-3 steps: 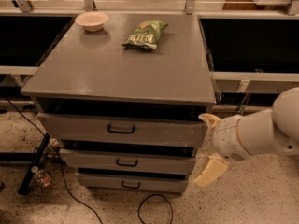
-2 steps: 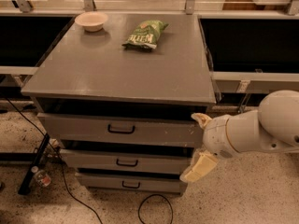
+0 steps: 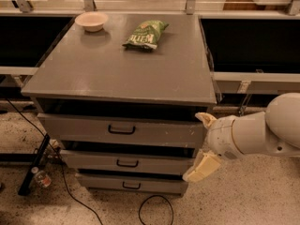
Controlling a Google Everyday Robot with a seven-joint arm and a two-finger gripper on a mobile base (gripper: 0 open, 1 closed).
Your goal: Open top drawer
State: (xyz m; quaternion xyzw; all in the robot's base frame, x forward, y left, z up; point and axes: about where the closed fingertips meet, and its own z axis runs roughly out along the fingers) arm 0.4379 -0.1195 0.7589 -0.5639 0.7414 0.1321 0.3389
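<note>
- The white arm [image 3: 262, 132] comes in from the right side, low, at the height of the drawers.
- The gripper [image 3: 192, 146] is at the right end of the top drawer [image 3: 84, 128], turned to the left toward the cabinet [image 3: 122, 74].
- Its 2 tan fingers [image 3: 205, 120] are spread wide, 1 above the other, and they pinch nothing.
- The upper finger is at the upper right corner of the top drawer front; if it touches, I cannot tell.
- The lower finger is in front of the right end of the middle drawer [image 3: 93, 161].
- The top drawer is the highest of 3 grey drawers, directly under the cabinet top, with a dark gap above its front.
- Its black handle [image 3: 122, 129] is at the centre of the front, well to the left of the gripper, and nothing covers it.
- The bottom drawer [image 3: 108, 183] is under the other 2.
- On the cabinet top there is a pale bowl [image 3: 91, 21] at the back left and a green bag [image 3: 146, 34] near the back centre, apart from each other.
- On the speckled floor [image 3: 253, 196] a small bottle [image 3: 41, 177] lies at the left, and a black cable [image 3: 154, 205] makes a loop in front of the cabinet.
- The writing on the bag cannot be read.
</note>
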